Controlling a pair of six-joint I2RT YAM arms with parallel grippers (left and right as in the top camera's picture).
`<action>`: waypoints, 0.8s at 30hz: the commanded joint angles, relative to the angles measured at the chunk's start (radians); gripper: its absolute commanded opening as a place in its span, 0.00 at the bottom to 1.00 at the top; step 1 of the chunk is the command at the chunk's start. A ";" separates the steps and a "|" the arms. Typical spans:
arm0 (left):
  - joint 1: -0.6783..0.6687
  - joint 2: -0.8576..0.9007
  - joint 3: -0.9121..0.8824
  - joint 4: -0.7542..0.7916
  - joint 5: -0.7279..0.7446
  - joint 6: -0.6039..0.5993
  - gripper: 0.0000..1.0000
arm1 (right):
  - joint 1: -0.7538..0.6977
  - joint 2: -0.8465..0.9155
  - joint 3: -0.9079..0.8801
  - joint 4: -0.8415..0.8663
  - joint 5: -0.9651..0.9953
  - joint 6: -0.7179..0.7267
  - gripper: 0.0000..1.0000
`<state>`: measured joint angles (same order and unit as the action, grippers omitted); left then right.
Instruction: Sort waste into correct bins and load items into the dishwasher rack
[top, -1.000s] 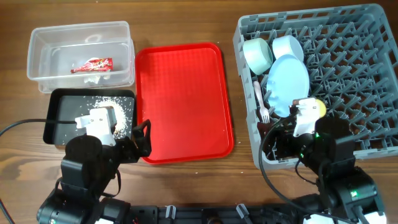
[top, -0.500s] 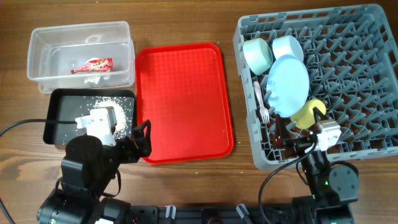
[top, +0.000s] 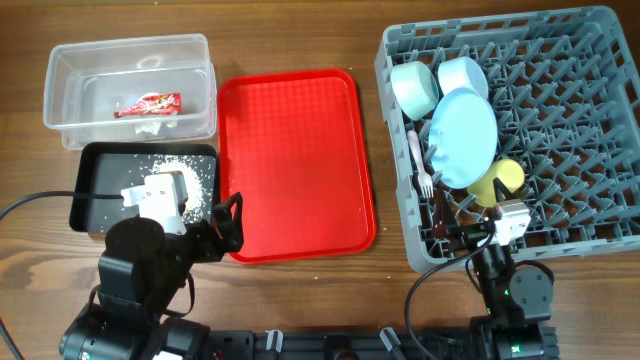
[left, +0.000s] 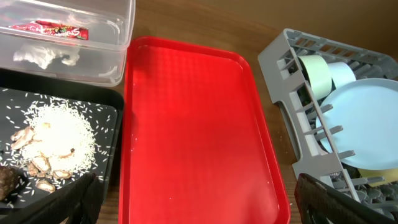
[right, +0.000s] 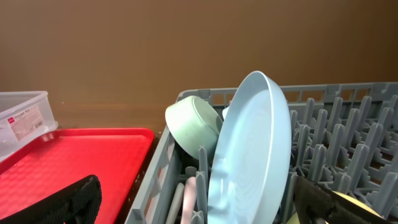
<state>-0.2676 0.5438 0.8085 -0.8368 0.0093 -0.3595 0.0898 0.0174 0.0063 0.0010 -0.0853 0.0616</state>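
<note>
Worth lifting the right fingers (right: 74, 199) (spread wide and empty, like the left fingers (left: 74, 199)) straight away from the dishwasher rack (top: 398, 150), without brushing the yellow cup (top: 497, 183).

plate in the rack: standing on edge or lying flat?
On edge. In the right wrist view the pale blue plate stands upright, slightly tilted, between pegs of the rack, beside the mint green bowl.

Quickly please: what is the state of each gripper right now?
Left gripper: jaws wide open, holding nothing.
Right gripper: jaws wide open, holding nothing.
</note>
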 joint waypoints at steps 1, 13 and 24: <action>-0.004 -0.004 -0.005 0.002 0.001 0.009 1.00 | -0.005 -0.007 -0.001 0.005 -0.013 -0.007 1.00; -0.004 -0.005 -0.004 0.002 0.001 0.009 1.00 | -0.005 -0.007 -0.001 0.005 -0.013 -0.007 1.00; 0.155 -0.348 -0.509 0.445 0.004 0.019 1.00 | -0.005 -0.007 -0.001 0.005 -0.013 -0.007 1.00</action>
<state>-0.1547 0.3168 0.4671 -0.5335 -0.0105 -0.3523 0.0898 0.0174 0.0063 0.0010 -0.0856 0.0616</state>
